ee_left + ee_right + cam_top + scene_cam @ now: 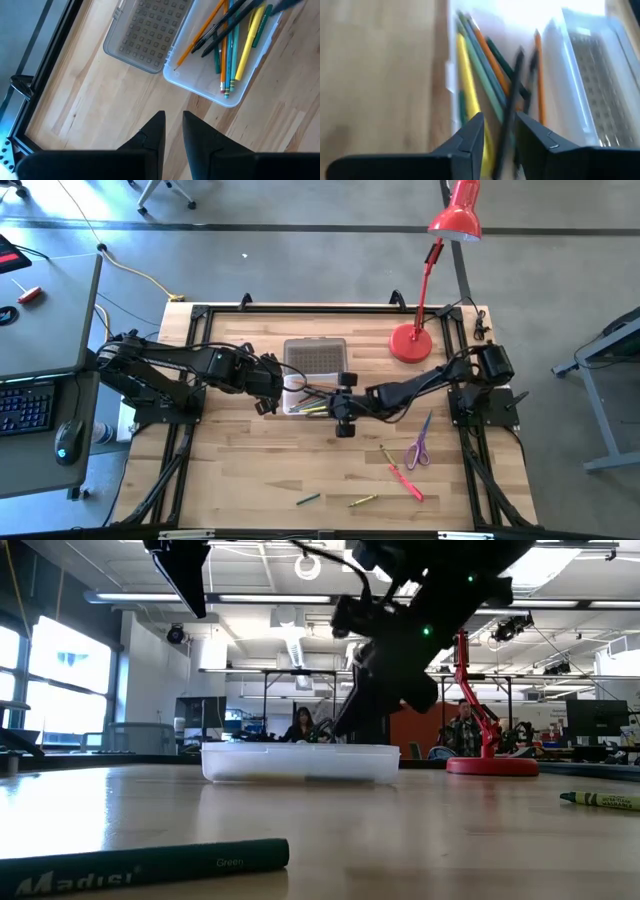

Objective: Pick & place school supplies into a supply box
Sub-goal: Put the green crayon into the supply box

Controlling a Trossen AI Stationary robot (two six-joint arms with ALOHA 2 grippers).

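Though loose, pens (227, 45) lengthwise in box (250, 75)

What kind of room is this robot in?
Probably a robotics lab or workshop. A wooden table carries two robot arms, a desk with a keyboard stands beside it, and the low view shows a big room with ceiling lights and people behind.
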